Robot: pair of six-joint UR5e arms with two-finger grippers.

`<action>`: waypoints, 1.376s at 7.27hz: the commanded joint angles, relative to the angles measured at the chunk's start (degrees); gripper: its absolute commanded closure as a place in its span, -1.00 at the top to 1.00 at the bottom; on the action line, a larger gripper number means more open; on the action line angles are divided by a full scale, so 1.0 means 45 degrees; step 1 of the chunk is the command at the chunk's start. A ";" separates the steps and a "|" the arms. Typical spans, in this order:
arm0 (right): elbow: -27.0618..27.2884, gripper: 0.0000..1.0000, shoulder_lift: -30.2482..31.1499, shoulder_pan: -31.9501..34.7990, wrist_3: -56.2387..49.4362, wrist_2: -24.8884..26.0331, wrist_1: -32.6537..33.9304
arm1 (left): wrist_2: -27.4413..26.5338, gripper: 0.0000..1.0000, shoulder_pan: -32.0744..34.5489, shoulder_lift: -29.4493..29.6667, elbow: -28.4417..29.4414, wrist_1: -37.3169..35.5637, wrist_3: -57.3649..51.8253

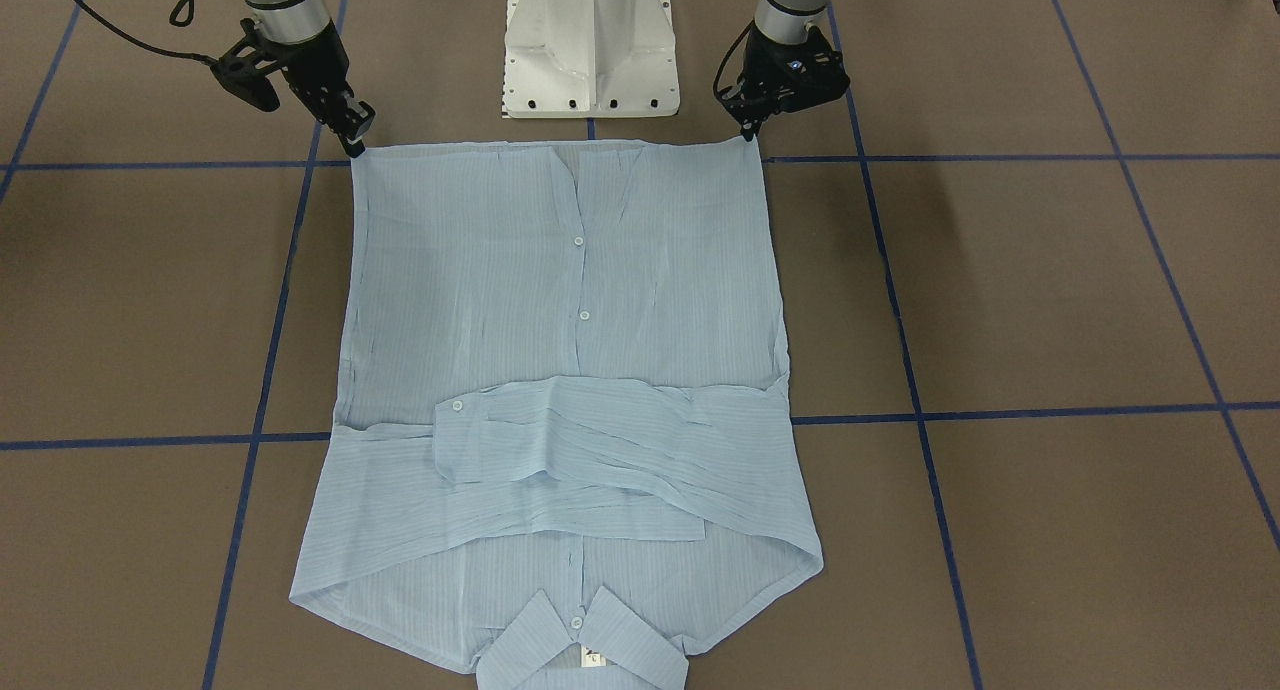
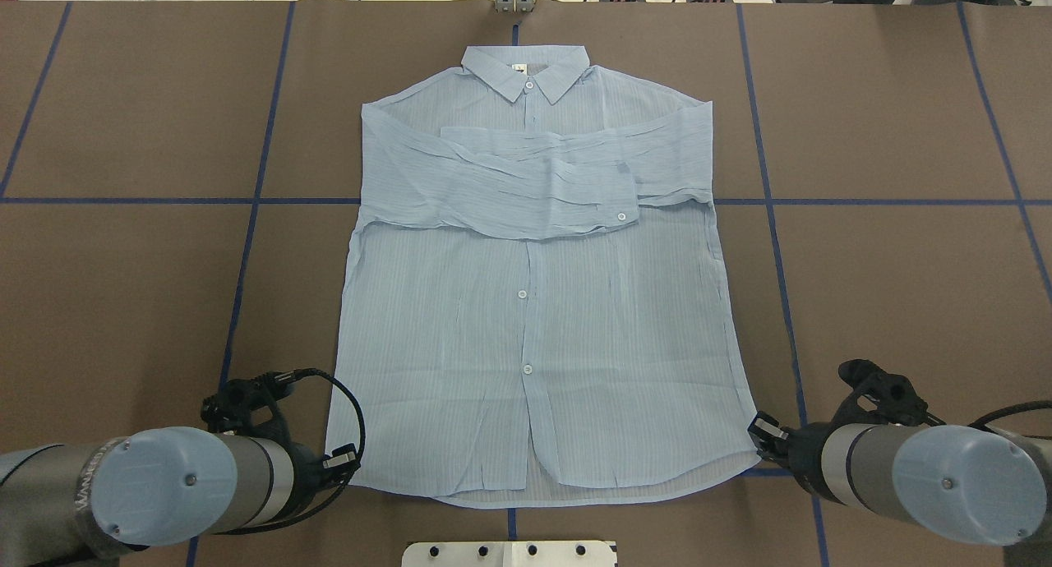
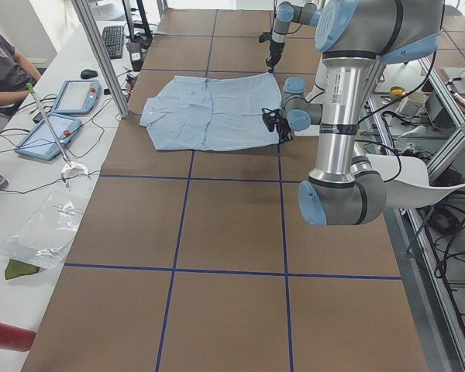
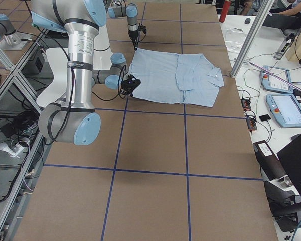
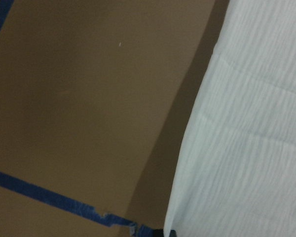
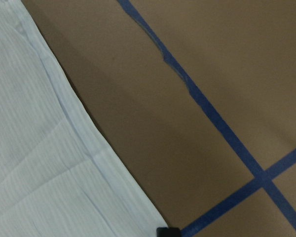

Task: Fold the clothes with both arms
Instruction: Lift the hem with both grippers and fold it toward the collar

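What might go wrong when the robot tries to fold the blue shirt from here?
1. The left gripper and the right gripper sit right at the bottom corners of the shirt. The cloth looks thin, so one gripper might miss or lose its corner, and the fold would probably come out crooked.
2. The sleeves only lie loose across the chest. Lifting the bottom edge over them could push them out of place.
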State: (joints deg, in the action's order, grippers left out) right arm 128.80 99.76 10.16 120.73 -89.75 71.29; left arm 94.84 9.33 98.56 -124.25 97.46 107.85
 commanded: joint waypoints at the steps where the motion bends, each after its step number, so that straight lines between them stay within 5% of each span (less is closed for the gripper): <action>1: 0.1079 -1.00 0.0640 -0.0168 0.0026 -0.0328 -0.0003 | 0.0175 -1.00 -0.0101 -0.0027 -0.1307 -0.0503 0.0858; 2: 0.1451 -1.00 0.0855 -0.0149 0.0027 -0.0349 0.0016 | 0.1393 -1.00 0.0093 -0.0085 -0.2397 -0.0951 0.0897; 4: 0.1961 -1.00 0.0703 0.0860 0.0027 -0.0330 0.0016 | 0.1836 -1.00 0.1940 0.0187 -0.2624 -0.1150 0.0647; 10: 0.1555 -1.00 -0.1268 0.4670 0.0027 -0.0076 0.0055 | 0.2753 -1.00 0.6223 0.2531 -0.0358 -0.1189 -0.0294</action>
State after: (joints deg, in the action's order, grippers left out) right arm 136.77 95.35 28.36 120.87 -90.37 71.53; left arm 106.51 34.39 109.01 -126.93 92.09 107.06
